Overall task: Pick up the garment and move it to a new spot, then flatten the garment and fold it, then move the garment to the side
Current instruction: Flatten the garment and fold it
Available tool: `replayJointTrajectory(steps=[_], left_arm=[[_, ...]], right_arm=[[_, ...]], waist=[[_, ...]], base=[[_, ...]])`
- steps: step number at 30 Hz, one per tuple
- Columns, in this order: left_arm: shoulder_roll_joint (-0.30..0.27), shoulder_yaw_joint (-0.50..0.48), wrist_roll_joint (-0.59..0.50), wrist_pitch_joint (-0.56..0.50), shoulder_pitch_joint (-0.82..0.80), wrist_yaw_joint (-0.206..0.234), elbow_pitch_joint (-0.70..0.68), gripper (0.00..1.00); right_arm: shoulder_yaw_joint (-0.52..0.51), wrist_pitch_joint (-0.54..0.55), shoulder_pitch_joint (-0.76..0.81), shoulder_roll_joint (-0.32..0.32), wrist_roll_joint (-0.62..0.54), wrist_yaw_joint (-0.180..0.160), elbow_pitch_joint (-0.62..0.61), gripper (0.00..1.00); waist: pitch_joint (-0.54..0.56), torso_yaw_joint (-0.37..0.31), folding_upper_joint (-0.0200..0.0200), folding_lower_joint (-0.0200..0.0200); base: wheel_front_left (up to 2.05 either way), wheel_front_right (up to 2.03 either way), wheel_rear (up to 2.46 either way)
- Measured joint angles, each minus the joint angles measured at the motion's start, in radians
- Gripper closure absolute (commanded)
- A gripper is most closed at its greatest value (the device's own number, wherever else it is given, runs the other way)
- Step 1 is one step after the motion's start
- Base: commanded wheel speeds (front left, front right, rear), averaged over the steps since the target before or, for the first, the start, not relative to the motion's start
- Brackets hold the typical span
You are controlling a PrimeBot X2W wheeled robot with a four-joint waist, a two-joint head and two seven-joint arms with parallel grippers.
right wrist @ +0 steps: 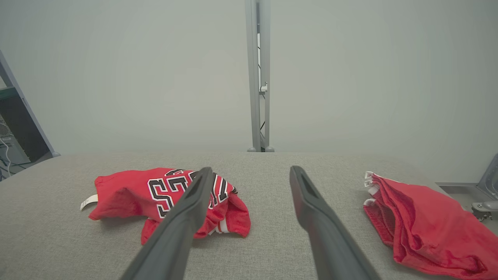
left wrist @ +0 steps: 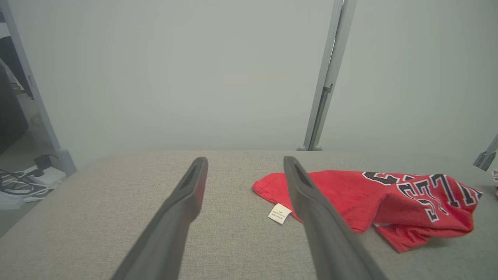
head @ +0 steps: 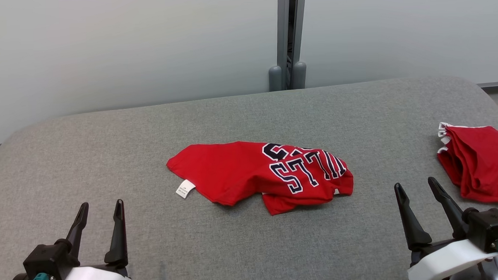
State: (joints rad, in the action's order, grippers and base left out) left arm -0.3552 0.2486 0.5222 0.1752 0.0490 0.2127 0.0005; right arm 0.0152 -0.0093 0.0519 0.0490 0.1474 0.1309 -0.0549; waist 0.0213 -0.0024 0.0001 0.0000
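Observation:
A crumpled red garment (head: 250, 173) with dark white-edged lettering and a small white tag lies in the middle of the grey table (head: 236, 248). It also shows as the garment (left wrist: 369, 198) right of my left fingers and the garment (right wrist: 155, 194) behind my right gripper's left finger. My left gripper (head: 100, 208) rests open at the lower left, well short of the cloth. At the lower right my right gripper (head: 416, 185) is open too, with nothing between its fingers. Both stand apart from the garment.
A second red cloth pile (head: 477, 165) with white trim lies at the table's right edge, close to my right gripper, and shows as the pile (right wrist: 420, 221). A grey post (head: 289, 39) stands behind the table against a pale wall.

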Motion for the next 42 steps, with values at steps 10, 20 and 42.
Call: replayJointTrajectory(steps=[10,20,42], left_arm=[[-0.004,0.007,0.000,-0.005,-0.007,0.001,0.008,0.00],[-0.005,0.021,0.002,-0.009,-0.020,0.001,0.011,0.00],[0.074,0.073,0.000,0.052,-0.193,-0.056,0.075,0.00]], right_arm=[[-0.006,-0.001,0.000,0.000,0.003,0.000,0.005,0.00],[-0.007,-0.011,0.000,0.000,0.012,0.000,0.016,0.00],[0.422,-0.001,-0.370,0.102,-0.035,0.000,0.511,0.00]], waist=[[-0.002,-0.001,0.0000,0.0000],[-0.005,0.008,0.0000,0.0000],[-0.194,0.224,0.0000,0.0000]], base=[[0.00,0.00,0.00],[0.00,0.00,0.00],[0.00,0.00,0.00]])
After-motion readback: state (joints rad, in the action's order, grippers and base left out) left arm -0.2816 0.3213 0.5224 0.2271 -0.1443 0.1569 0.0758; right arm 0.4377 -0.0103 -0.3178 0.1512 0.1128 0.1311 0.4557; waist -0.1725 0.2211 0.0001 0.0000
